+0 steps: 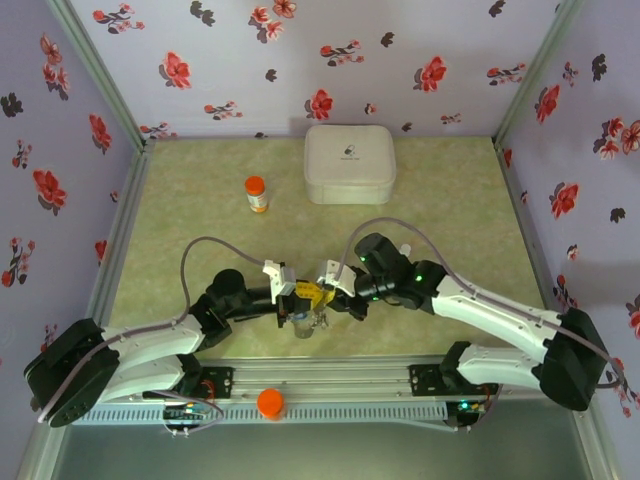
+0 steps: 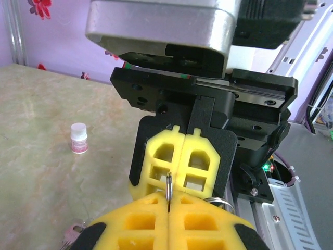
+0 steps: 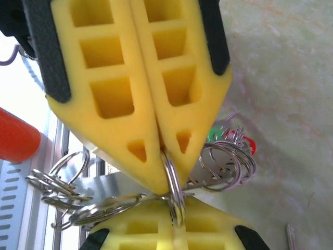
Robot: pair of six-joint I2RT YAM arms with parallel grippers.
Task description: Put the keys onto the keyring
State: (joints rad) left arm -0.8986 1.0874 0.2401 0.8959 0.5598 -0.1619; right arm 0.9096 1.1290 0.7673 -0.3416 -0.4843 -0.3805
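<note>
My two grippers meet tip to tip just above the table's near edge. The left gripper [image 1: 297, 297] [image 2: 169, 197] is shut on a thin silver split ring [image 2: 169, 183], seen edge-on between its yellow pads. The right gripper [image 1: 323, 296] [image 3: 175, 217] is shut on the same split ring [image 3: 174, 182] from the other side. A thin wire of the keyring [image 3: 117, 200] crosses through it, strung with several small rings [image 3: 225, 165]. The keys [image 1: 306, 322] hang below, green [image 3: 213, 135] and red [image 3: 249, 144] tags showing.
A white lidded box [image 1: 349, 163] sits at the back, an orange-capped bottle [image 1: 257, 193] to its left. A small white-capped vial [image 2: 78, 138] stands on the mat. An orange cap [image 1: 271, 402] lies on the metal rail [image 1: 340, 385] along the near edge.
</note>
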